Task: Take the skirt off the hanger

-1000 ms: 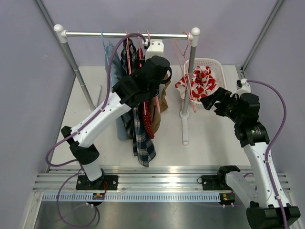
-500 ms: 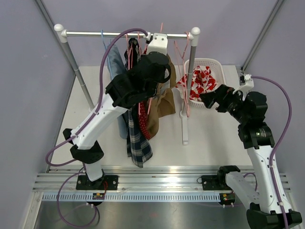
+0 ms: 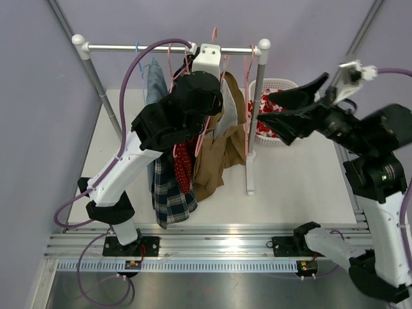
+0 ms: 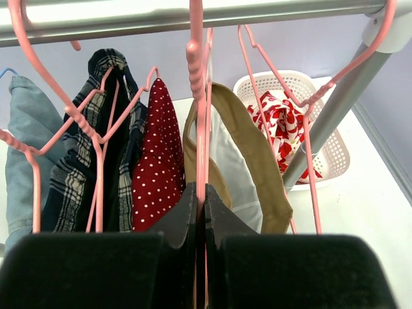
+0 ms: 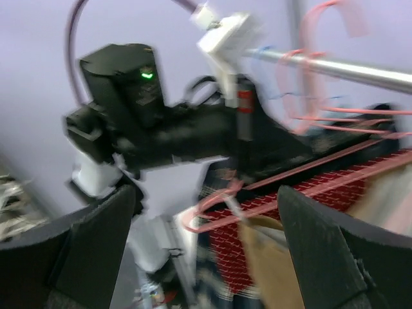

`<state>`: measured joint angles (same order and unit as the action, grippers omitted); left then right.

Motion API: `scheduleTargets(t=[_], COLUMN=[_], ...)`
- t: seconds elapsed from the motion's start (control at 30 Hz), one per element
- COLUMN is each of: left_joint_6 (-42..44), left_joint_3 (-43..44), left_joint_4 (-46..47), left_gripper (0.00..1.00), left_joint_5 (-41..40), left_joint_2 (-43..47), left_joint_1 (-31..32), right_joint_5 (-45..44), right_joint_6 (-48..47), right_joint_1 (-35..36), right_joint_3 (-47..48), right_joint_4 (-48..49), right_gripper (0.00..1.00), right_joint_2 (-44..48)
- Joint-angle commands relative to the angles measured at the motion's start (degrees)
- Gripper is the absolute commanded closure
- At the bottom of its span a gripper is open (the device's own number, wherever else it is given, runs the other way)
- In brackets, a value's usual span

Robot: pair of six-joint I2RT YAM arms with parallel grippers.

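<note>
Plain lilac walls (image 3: 38, 129) close in a white counter (image 3: 302, 187), which has a ribbed metal rail (image 3: 212, 243) along its near edge. A silver clothes rack (image 3: 122, 47) with white corner joints stands on the counter. The white-and-black left arm (image 3: 129, 167) reaches up into the hanging clothes, and the right arm (image 3: 380, 193) rises at the right edge.

On the rack hang a pale blue denim garment (image 3: 153, 77), a navy plaid garment (image 3: 168, 193), a red polka-dot garment (image 3: 183, 161) and the tan skirt (image 3: 215, 154). The skirt is the rightmost of the four, near the right upright. Behind that upright sits a white plastic basket (image 3: 290, 84) holding red-and-white fabric (image 4: 283, 125).

In the left wrist view, a pink wire hanger (image 4: 201, 129) runs down from the bar into the skirt's open waistband. The left end effector (image 4: 201, 193) is pressed together on this wire just below the bar. The right end effector (image 3: 264, 108) is spread wide and holds nothing. It hangs in the air in front of the basket, pointing at the rack's right upright. Its own camera view is blurred.

A second ago the left arm was lower and the clothes hung bunched in front of it. Now it is raised close to the bar, and the other garments have swung leftwards so that much more of the tan skirt shows. The right arm has lifted from low beside the basket to well above the counter and reaches further left.
</note>
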<state>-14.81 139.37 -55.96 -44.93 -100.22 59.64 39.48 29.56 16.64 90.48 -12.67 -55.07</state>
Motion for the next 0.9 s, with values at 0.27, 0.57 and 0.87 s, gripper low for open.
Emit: scheduleTargets(t=[0.27,0.57,0.87], left_joint_6=[0.39,0.75,0.13], left_joint_3=[0.03,-3.93,-6.83], left_joint_4=[6.04,6.39,8.41], left_gripper=[1.00,1.00,1.00], left_joint_5=[-0.86,-1.83,-0.95], left_joint_2=[5.38,8.91,9.17], left_joint_1=[0.13,0.13,0.13], right_joint_5=[-48.53,-50.38,-49.16], right_joint_6=[-18.49,-13.83,-13.30], right_joint_1=[38.90,39.96,42.67], right_joint_3=[2.36,-9.96,-7.16], right_joint_4=[-21.28,-17.49,-15.37], right_gripper=[0.01,0.01,0.00], right_joint_2=[-12.53,-10.33,-12.69])
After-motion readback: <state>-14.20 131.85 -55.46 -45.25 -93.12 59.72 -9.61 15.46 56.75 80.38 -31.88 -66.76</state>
